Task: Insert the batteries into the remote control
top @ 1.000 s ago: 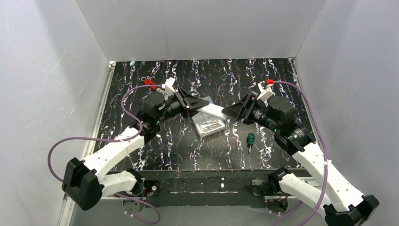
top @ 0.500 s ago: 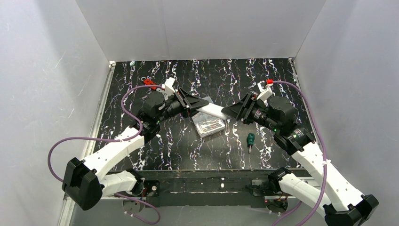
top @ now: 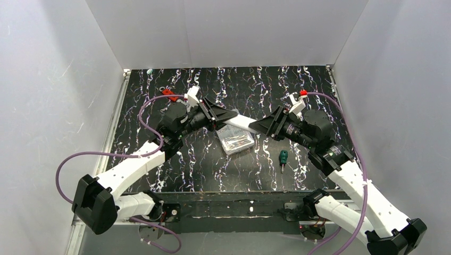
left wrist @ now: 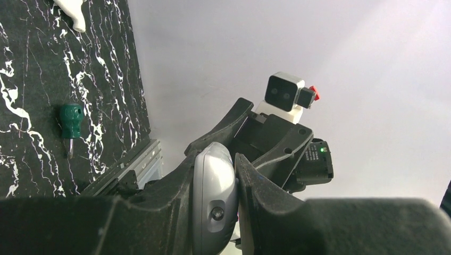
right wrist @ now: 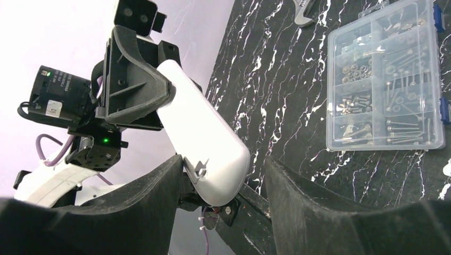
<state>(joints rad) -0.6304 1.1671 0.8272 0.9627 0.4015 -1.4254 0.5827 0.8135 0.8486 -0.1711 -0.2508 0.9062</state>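
Left gripper (top: 228, 115): pressed together on one end of the remote control (top: 242, 124), holding it lifted off the black marbled table (top: 202, 159), a little left of the middle.
Remote control: in the air between the two arms. It slants from the left gripper toward the right one, above the far edge of the clear box, and its free rounded end points right.
Right gripper (top: 255, 126): spread, with a finger on each side of the remote's free end. In its wrist view the remote lies close against one finger, with a clear gap to the other, so it has no grip yet.
Why held so: this looks like a two-arm hold. One end is pinned so the other arm can steady the body or work at the battery cover. No cover or battery bay shows in any view.
Red-handled tool (top: 169, 92): lies far left on the table, well apart from the work and seemingly not needed now.
Clear compartment box (top: 235, 141): sits flat at mid-table, just below the raised remote. Its lid looks shut, with blue latches on one side.
Box contents: small metal hardware sorted by compartment, such as screws, bolts and washers. No batteries can be made out among them.
Green-handled screwdriver (top: 283, 158): lies near right of the box, apart from it and within the right arm's reach.
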